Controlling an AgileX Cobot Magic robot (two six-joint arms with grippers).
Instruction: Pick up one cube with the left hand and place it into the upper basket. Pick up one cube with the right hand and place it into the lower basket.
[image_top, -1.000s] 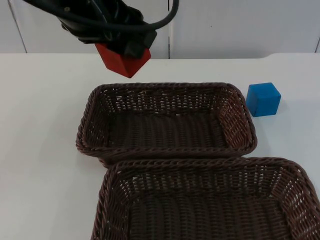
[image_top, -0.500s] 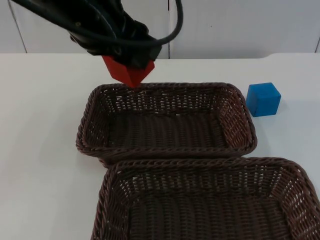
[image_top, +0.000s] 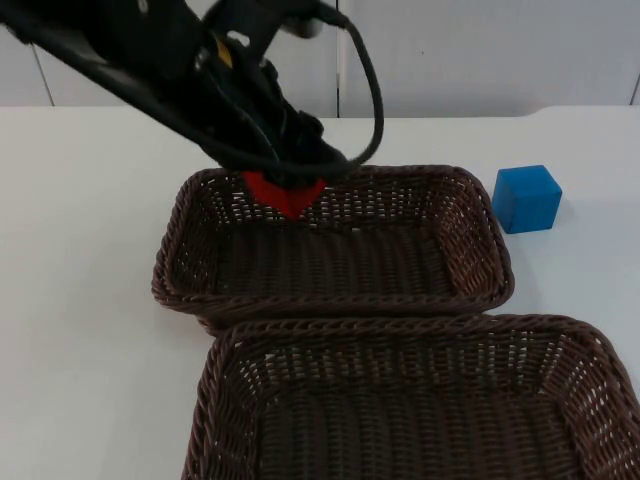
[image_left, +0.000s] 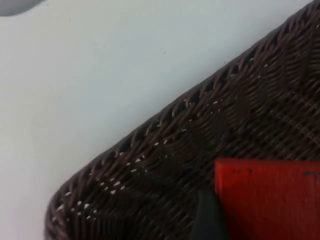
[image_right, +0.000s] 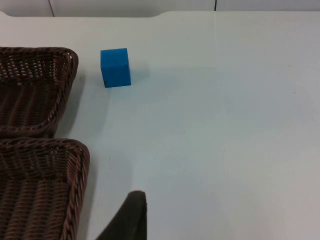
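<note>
Left claw (image_top: 288, 182), clamped on the red plastic cube (image_top: 286, 192), has descended from above the worktop's (image_top: 80, 250) far edge to the rim of the upper brown wicker basket (image_top: 480, 240), at about 11 o'clock of its interior; release is judged imminent. The cube hangs tilted, one corner downward, its faces matte and uniformly red, clear of the weave. The blue plastic cube (image_top: 527, 198) rests at 3 o'clock of that basket. The lower brown wicker basket (image_top: 230, 370) holds nothing. Right claw (image_right: 127, 217) waits over bare worktop; its opening cannot be judged.
</note>
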